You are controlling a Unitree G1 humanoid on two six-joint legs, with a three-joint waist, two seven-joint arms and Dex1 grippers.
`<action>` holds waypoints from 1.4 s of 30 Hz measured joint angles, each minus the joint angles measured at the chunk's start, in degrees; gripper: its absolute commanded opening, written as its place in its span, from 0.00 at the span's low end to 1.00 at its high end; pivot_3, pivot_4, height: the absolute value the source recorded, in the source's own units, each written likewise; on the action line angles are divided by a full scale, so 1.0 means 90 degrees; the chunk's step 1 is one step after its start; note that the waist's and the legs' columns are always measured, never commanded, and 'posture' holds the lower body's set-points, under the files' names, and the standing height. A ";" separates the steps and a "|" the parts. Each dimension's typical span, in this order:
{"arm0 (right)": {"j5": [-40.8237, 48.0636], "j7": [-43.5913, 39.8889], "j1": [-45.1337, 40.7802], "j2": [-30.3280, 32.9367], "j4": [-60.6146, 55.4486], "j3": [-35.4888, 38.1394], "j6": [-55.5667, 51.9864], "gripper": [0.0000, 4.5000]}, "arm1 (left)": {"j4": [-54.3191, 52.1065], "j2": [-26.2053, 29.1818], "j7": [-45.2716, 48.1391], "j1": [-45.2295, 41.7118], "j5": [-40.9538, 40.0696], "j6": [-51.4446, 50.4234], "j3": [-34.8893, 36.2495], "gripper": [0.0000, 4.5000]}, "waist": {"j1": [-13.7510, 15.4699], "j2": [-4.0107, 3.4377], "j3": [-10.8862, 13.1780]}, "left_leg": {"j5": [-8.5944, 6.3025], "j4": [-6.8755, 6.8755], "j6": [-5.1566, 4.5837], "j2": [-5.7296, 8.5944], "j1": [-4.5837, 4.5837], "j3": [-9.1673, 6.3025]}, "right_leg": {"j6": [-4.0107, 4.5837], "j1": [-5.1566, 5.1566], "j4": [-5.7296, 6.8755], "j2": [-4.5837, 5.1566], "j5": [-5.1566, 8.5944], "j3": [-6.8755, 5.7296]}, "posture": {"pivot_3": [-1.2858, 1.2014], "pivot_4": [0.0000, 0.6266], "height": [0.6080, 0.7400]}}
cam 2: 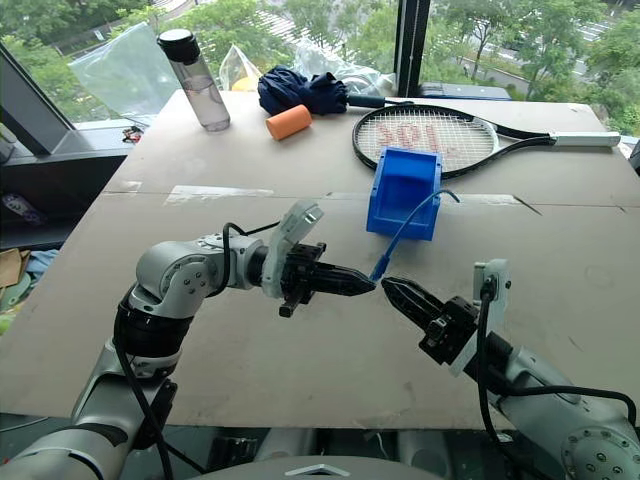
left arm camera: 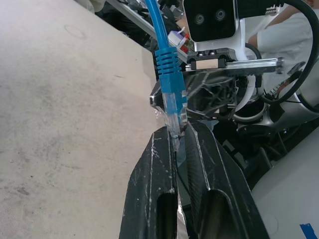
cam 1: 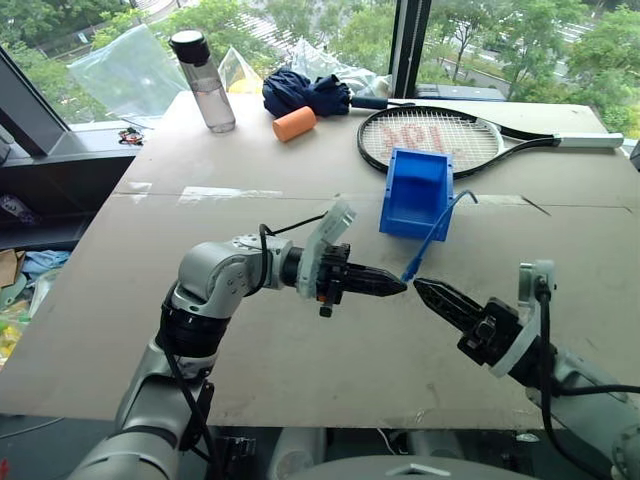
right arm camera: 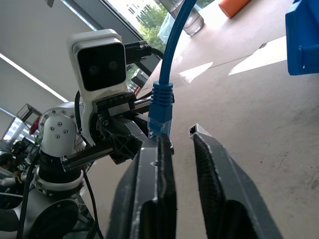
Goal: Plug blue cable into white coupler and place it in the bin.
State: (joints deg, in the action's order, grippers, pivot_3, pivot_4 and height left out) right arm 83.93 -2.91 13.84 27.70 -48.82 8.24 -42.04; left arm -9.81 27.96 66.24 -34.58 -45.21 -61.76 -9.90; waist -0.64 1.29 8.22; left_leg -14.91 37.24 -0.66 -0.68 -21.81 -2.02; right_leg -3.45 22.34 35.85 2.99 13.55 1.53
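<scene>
I note even daylight entering from the far windows [cam 1: 300, 30], soft shadows on the table [cam 1: 300, 380], mild glare on its tape strip, focus sharp.

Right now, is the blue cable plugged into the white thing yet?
Not yet. The blue cable's clear plug sits bare, pinched at its tip by the shut left gripper, nothing white around it.

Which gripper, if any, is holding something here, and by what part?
The left gripper pinches the blue cable by its clear plug end. The right gripper holds nothing visible.
</scene>
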 measured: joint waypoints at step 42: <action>0.0568 0.3293 -0.1711 0.0630 0.0421 -0.1414 0.0427 0.00 | -0.0347 0.0299 -0.0327 0.0070 0.2972 0.3212 -0.1376 0.09 | 0.0005 0.0001 0.0001 | 0.0000 -0.0001 -0.0001 0.0002 -0.0008 0.0001 | 0.0007 0.0004 -0.0008 0.0003 -0.0004 0.0009 | 0.52 0.24 1.00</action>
State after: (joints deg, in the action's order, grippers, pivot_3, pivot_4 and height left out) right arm 89.05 26.73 -1.56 33.37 -45.04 -4.49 -38.20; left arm -12.93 30.65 63.29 -33.95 -18.46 -32.85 -22.28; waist -0.59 1.30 8.23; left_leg -14.91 37.23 -0.67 -0.66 -21.88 -2.01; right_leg -3.39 22.38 35.78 3.01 13.52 1.61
